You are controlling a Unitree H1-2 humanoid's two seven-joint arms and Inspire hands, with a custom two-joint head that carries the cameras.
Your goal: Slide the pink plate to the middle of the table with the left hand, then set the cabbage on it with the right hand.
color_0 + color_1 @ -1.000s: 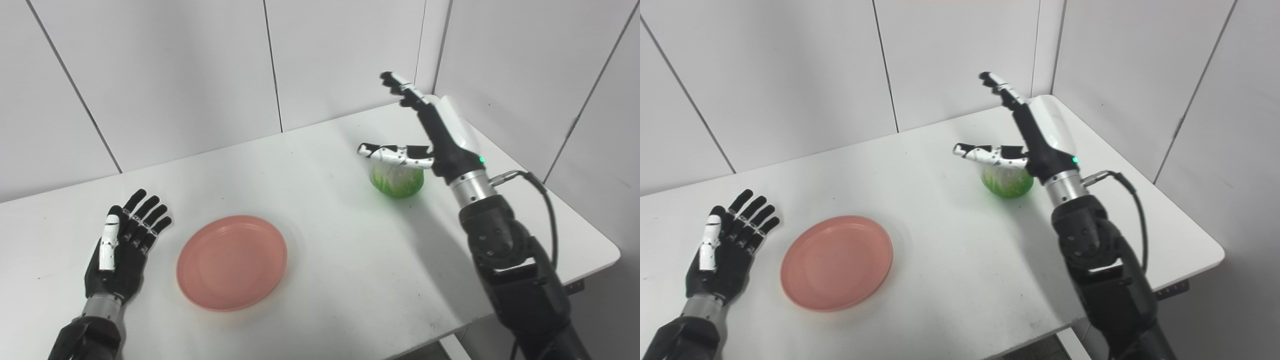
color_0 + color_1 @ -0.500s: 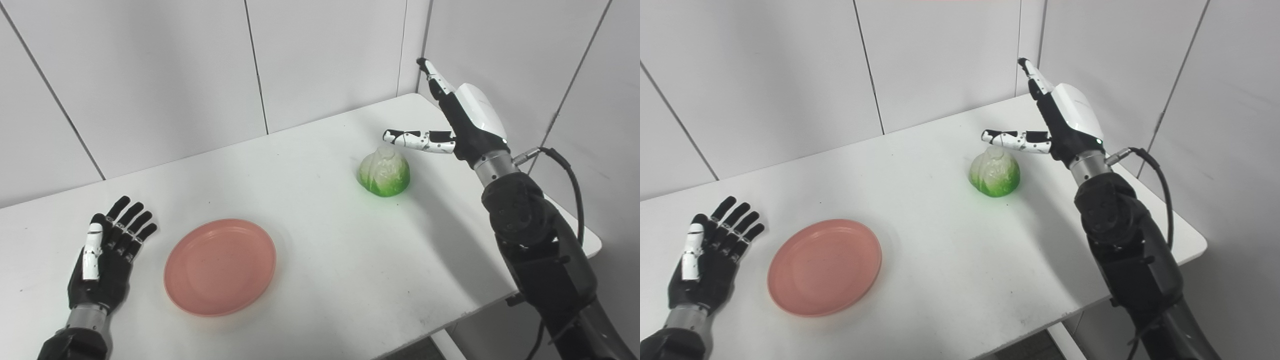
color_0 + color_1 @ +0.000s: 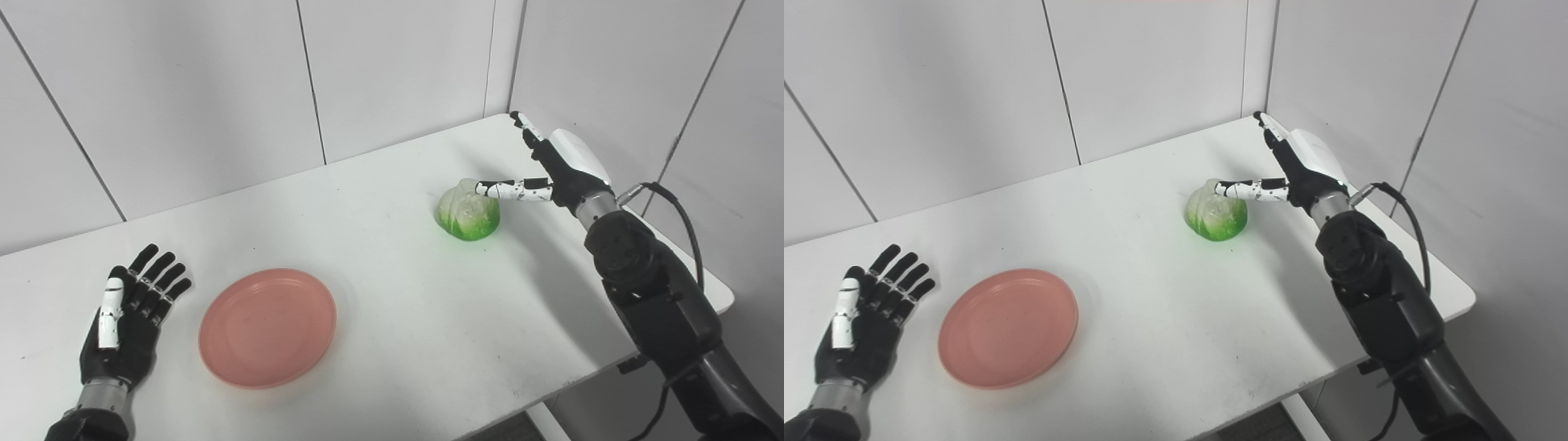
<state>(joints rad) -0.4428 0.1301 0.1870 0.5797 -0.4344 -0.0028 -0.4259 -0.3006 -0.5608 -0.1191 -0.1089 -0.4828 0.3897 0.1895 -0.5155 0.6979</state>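
Note:
The pink plate (image 3: pixel 267 327) lies flat on the white table (image 3: pixel 404 306), left of the middle. My left hand (image 3: pixel 128 318) rests open, palm up, just left of the plate and apart from it. The cabbage (image 3: pixel 468 210), pale on top and green at the base, stands at the back right of the table. My right hand (image 3: pixel 554 168) is open beside the cabbage on its right. Its thumb reaches over the cabbage's top and its fingers point toward the back wall. It holds nothing.
White panelled walls close the back and right sides. The table's right edge (image 3: pixel 710 288) and rounded front right corner lie under my right arm. The table's front edge runs across the lower right of both views.
The camera has shifted. My right hand has come down from above to the right of the cabbage, its thumb now at the cabbage's top. Plate and left hand have not moved.

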